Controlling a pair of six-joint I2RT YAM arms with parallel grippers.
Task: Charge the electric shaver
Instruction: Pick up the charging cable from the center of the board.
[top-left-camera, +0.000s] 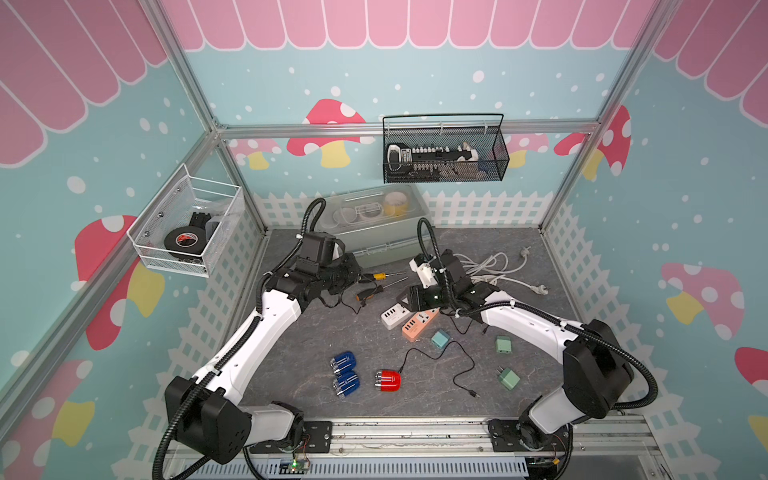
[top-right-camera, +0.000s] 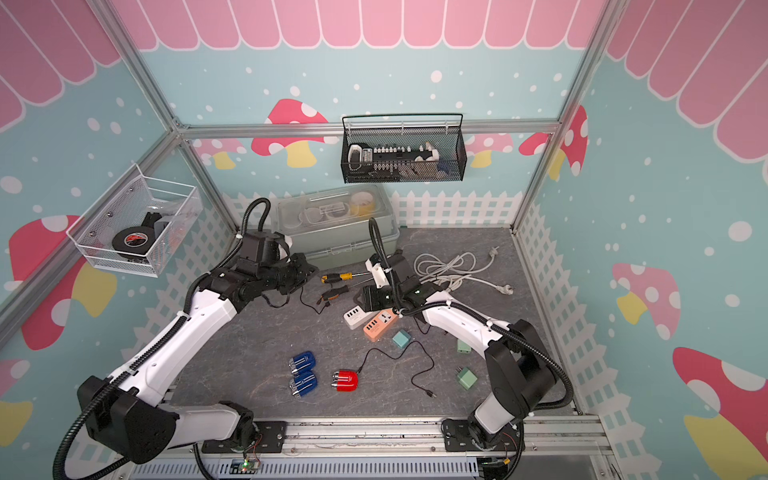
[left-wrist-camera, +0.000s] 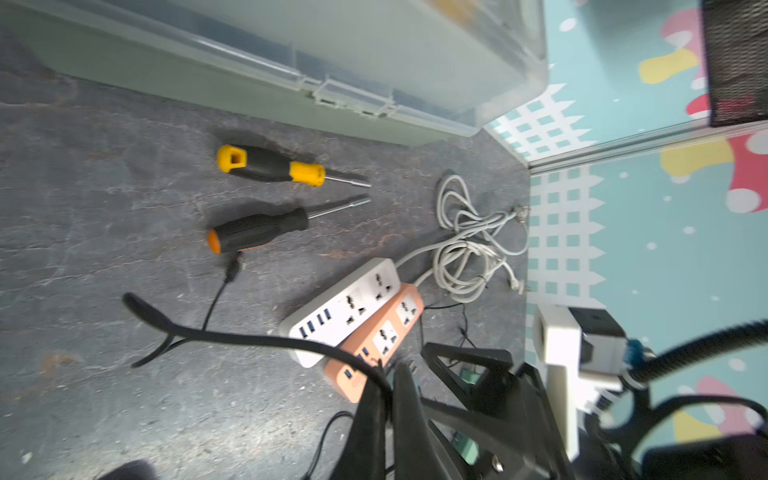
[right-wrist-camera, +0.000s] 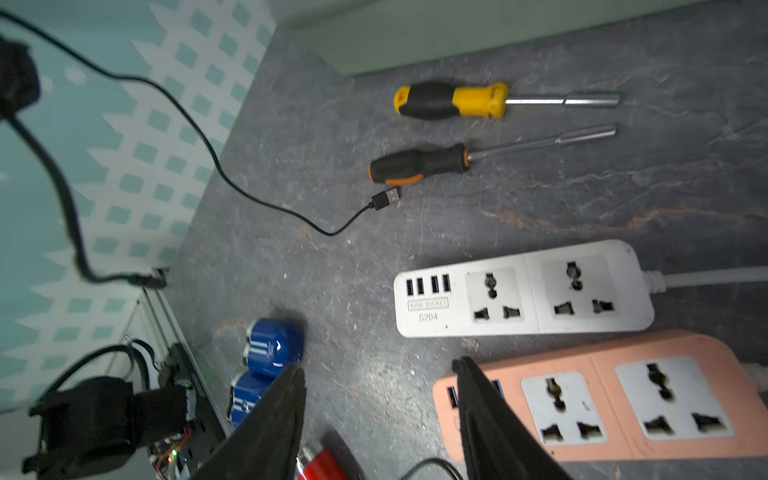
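Grey tabletop (top-left-camera: 316, 353): L end effector (left-wrist-camera: 388, 386) pinches cable (left-wrist-camera: 257, 342); R end effector (right-wrist-camera: 379, 365) released.

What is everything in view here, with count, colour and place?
Shavers: three, two blue and one red, front centre of the table.
Power strips: two, white and peach, side by side mid-table.
Plug adapters: three, green, toward the right arm.
Black cables: two clear ones, one held by the left gripper, one by the red shaver.
Screwdrivers: two, black-yellow and black-orange, near the box.
White cords: two, coiled, back right.
Storage box: one, grey-green with a clear lid, back centre.
Mesh baskets: two, black on the back wall, white on the left wall.
Tape roll: one, black, in the white basket.
Left gripper: shut on a cable.
Right gripper: open, empty.
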